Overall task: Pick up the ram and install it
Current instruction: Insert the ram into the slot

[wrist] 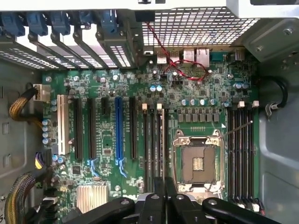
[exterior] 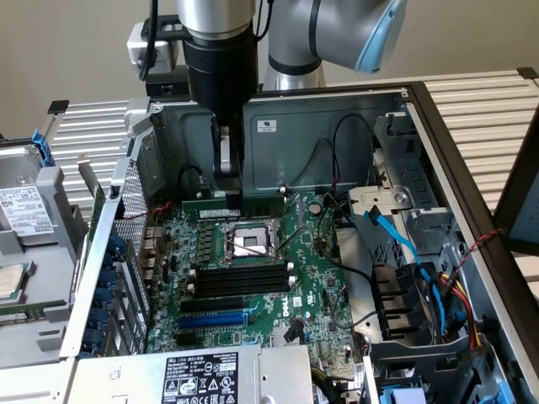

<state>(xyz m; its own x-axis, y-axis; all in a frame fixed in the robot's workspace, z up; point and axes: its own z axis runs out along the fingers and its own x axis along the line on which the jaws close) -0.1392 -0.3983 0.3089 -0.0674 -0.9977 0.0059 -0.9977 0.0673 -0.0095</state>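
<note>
As jaws clamp ram (exterior: 266, 204), Dell motherboard (exterior: 316, 278) beneath

Ram (exterior: 263, 204) mid-section hidden behind gripper (exterior: 229, 195), fingers (wrist: 158, 203) cut off at wrist view edge, power supply label (exterior: 200, 379) text illegible.

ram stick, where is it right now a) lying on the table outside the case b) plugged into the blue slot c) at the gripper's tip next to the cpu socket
c: the green ram stick sits level at the tip of the gripper, right beside the bare cpu socket.
</note>
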